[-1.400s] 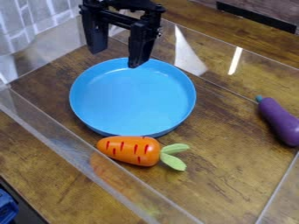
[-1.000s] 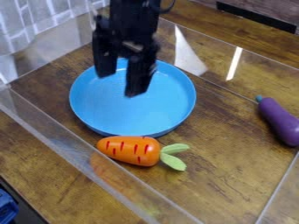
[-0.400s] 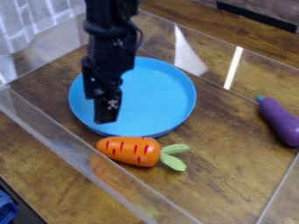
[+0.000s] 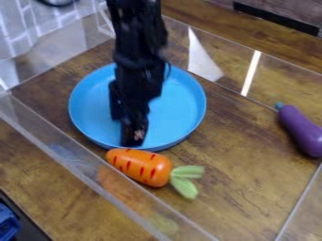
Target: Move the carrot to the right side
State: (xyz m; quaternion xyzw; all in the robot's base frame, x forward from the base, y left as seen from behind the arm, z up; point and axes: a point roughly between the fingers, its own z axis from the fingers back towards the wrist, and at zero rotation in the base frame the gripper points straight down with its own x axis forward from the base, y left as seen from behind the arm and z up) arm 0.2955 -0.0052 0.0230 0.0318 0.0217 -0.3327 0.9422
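A round, shallow blue plate (image 4: 174, 122) sits on the tabletop (image 4: 234, 179), its surface smooth, plain and matte. It carries no food; the dark pincer (image 4: 135, 130) hangs down over its near part, the black arm above covering a stretch of the plate's far side. The pincer is spread, its two tips apart, just behind the toy carrot, with nothing pinched between them. Whether the tips touch the plate or the carrot, I cannot tell.

The toy carrot (image 4: 139, 167) lies on its side on the tabletop at the plate's near edge, outside the dish. It is stubby and rounded, bright orange with thin dark lines across it, and its light green leafy top splits into smooth, flat-looking lobes pointing to the right of the view.

Well apart from both, near the right edge of the view, lies a toy eggplant (image 4: 299, 130), long, glossy and deep purple, with a small green cap at its far end. The tabletop is brown with a wood-like grain. A clear, shiny sheet-like strip (image 4: 75, 155) runs diagonally along the left side, catching pale reflections.
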